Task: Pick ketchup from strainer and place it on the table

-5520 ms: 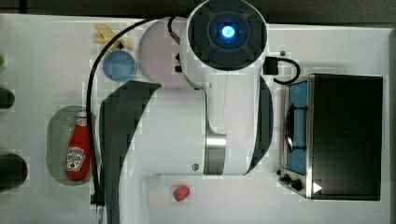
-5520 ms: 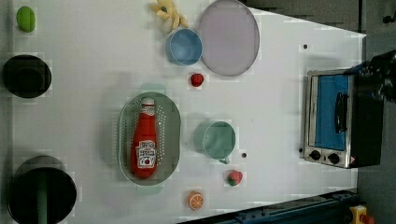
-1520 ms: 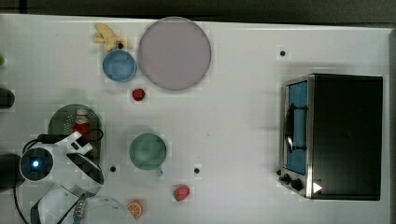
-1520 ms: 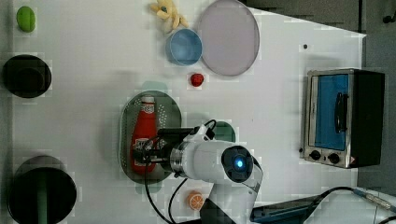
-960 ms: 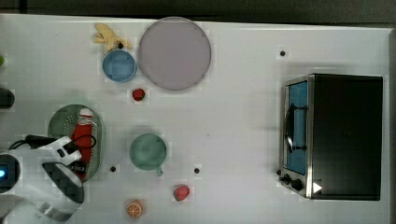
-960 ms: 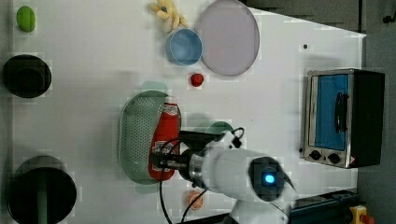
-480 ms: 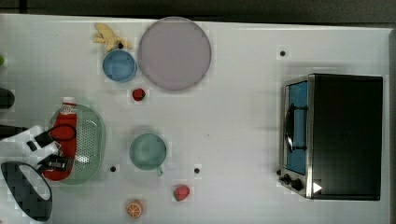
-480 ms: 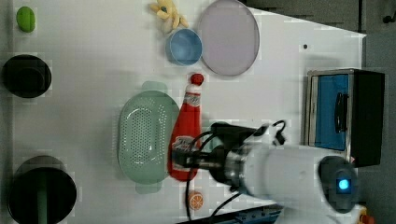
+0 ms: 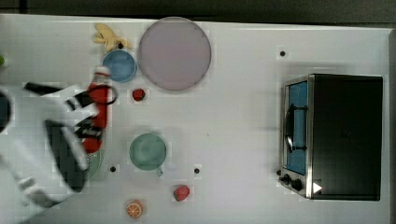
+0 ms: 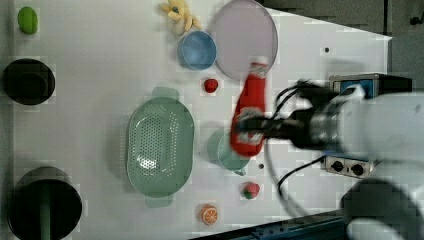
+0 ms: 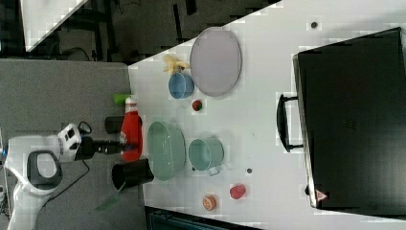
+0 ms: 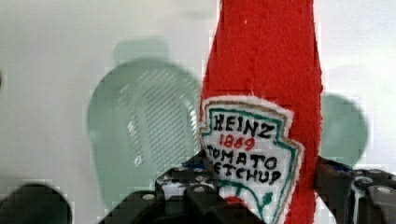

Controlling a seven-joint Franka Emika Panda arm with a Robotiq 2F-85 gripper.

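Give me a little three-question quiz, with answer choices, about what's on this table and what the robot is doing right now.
1. Where is the ketchup?
A. Lying in the strainer
B. Held in the gripper, out of the strainer
C. On the plate

2. What colour is the mug?
A. Teal-green
B. Yellow
C. Black

3. What is in the strainer?
A. Two red fruits
B. The blue bowl
C. Nothing

Answers:
1 B: the left view shows the gripper clamped on the bottle's label end, clear of the strainer.
2 A: the top view shows it teal-green, beside the strainer.
3 C: the left view shows its holed base bare.
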